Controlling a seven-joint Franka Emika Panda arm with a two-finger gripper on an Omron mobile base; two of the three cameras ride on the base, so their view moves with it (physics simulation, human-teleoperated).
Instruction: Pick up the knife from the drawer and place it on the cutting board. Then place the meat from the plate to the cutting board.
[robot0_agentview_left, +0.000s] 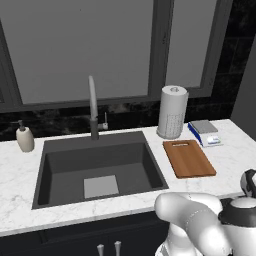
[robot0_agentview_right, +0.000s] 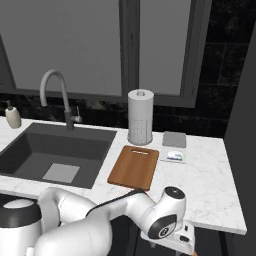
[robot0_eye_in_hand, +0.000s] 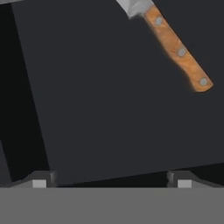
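The knife (robot0_eye_in_hand: 177, 46) lies on the dark floor of the drawer (robot0_eye_in_hand: 109, 109). Its brown wooden handle has three rivets, and the grey blade runs off the top edge of the hand view. My gripper (robot0_eye_in_hand: 111, 180) hangs open above the drawer floor, well short of the knife, with nothing between its fingertips (robot0_eye_in_hand: 39, 180). The reddish-brown cutting board (robot0_agentview_left: 189, 158) (robot0_agentview_right: 134, 167) lies bare on the marble counter to the right of the sink. My arm reaches down below the counter's front edge. The plate and the meat are out of view.
A dark sink (robot0_agentview_left: 55, 175) with a faucet (robot0_agentview_left: 93, 107) takes up the counter's left. A paper towel roll (robot0_agentview_left: 172, 112) and a blue-and-grey flat box (robot0_agentview_left: 205, 132) stand behind the board. A soap dispenser (robot0_agentview_left: 24, 137) sits at the far left.
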